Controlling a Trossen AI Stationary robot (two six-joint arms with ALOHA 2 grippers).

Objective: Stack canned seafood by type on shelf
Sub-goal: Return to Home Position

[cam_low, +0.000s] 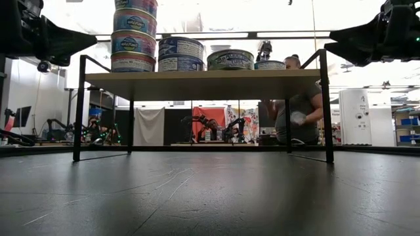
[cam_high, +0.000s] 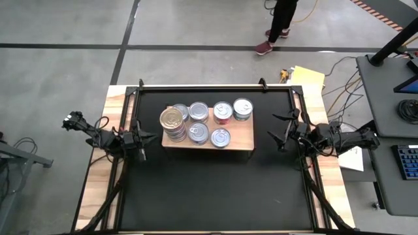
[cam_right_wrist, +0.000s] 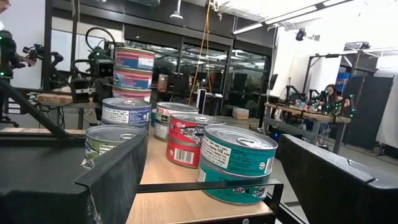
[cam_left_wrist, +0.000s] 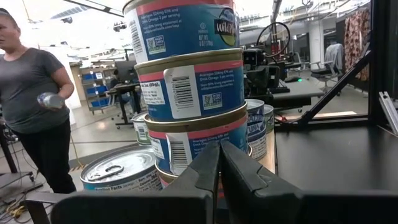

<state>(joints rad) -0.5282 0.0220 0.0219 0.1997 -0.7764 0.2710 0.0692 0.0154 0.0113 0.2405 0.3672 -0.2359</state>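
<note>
The light-wood shelf (cam_high: 238,142) stands on thin black legs on the black mat and carries the canned seafood. A tall stack of blue-and-pink tins (cam_high: 172,121) (cam_left_wrist: 189,87) rises at its left end. Shorter stacks and single tins sit beside it: a red pair (cam_right_wrist: 189,140), a teal pair (cam_right_wrist: 236,163) and a green tin (cam_right_wrist: 112,138). My left gripper (cam_high: 151,136) (cam_left_wrist: 219,163) is shut, hovering level just left of the tall stack and apart from it. My right gripper (cam_high: 277,134) (cam_right_wrist: 224,186) stands open off the shelf's right end, holding nothing.
Black frame rails (cam_high: 215,87) border the mat; bare mat (cam_high: 215,189) lies between the shelf and the near edge. A person (cam_low: 298,105) stands beyond the far edge. A desk with a keyboard (cam_high: 408,160) stands at right.
</note>
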